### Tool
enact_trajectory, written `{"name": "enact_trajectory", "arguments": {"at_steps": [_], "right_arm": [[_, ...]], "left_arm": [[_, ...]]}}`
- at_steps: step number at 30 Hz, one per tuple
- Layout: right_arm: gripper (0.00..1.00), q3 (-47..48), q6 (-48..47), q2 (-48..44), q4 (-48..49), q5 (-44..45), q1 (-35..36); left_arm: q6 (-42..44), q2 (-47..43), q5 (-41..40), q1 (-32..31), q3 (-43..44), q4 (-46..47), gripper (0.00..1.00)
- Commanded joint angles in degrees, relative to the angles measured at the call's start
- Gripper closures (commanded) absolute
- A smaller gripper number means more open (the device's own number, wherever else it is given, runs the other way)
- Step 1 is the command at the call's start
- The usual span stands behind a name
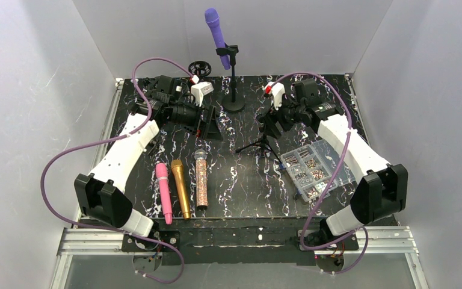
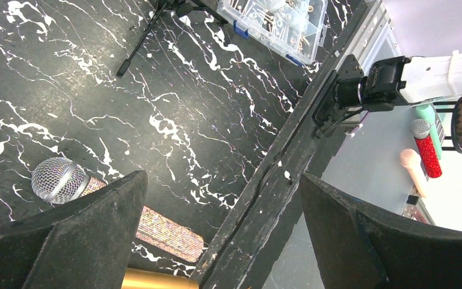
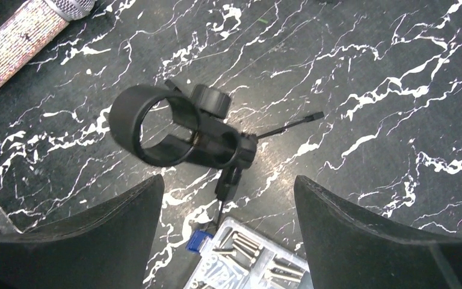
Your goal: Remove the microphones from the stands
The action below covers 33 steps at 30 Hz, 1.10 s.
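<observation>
**Item: purple microphone (image 1: 215, 30), the one left to take.**
- Location: seated in the clip of the tall stand (image 1: 233, 77), whose round base sits at the middle of the tabletop's (image 1: 240, 195) far edge.
- Long axis: close to upright, with the head uppermost and tipped towards the left side.

**Item: left gripper (image 2: 222, 176).**
- State: I see the fingers spread wide with nothing between them.
- Position: on the near-left side of the stand's base and well below the microphone.

**Item: right gripper (image 3: 227, 180).**
- State: fingers well apart, holding nothing.
- Position: it hangs over the small tripod stand (image 3: 174, 129), whose clip is empty, on the near-right side of the tall stand.

**Deciding relation:**
- The microphone lies towards the far edge from both grippers and high above them.
- By my reckoning the left arm is slightly nearer, and the body leans its way.
- I judge the grip should close across the handle above the clip, then draw out along the tilted axis.

**Other stock:**
- Pink mic (image 1: 163, 192), gold mic (image 1: 180, 188) and glitter mic (image 1: 201, 179) lie side by side near the near edge, left of centre.
- The parts box (image 1: 308, 170) is towards the right edge.
</observation>
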Motion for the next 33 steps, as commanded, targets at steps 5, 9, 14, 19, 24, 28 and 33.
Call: {"name": "enact_trajectory", "arguments": {"at_steps": [5, 9, 14, 19, 24, 28, 33], "right_arm": [[0.15, -0.5, 1.8, 1.7, 10.2, -0.7, 0.1], [0.19, -0.9, 2.1, 3.4, 11.9, -0.7, 0.1], [0.3, -2.8, 3.5, 5.1, 15.3, -2.3, 0.1], [0.38, -4.7, 4.2, 5.2, 18.3, -2.4, 0.1], [0.52, -6.0, 4.0, 3.6, 20.1, -2.8, 0.1], [0.71, -5.6, 3.8, 3.3, 20.3, -1.9, 0.1], [0.93, -3.9, 3.1, 3.3, 20.0, -0.8, 0.0]], "left_arm": [[0.2, -0.1, 4.0, 0.4, -1.1, -2.1, 0.02], [0.0, 0.0, 4.3, 0.4, -1.3, -1.8, 0.02], [-1.3, -0.3, 5.4, 0.4, -2.5, -0.5, 0.02], [-2.2, -0.2, 5.6, 0.4, -2.5, -0.1, 0.02], [-2.2, -0.1, 5.5, 0.4, -2.2, 0.0, 0.02], [-2.4, -0.1, 5.6, 0.4, -2.2, 0.0, 0.02], [-2.0, -0.2, 5.3, 0.4, -2.2, -0.4, 0.02]]}}
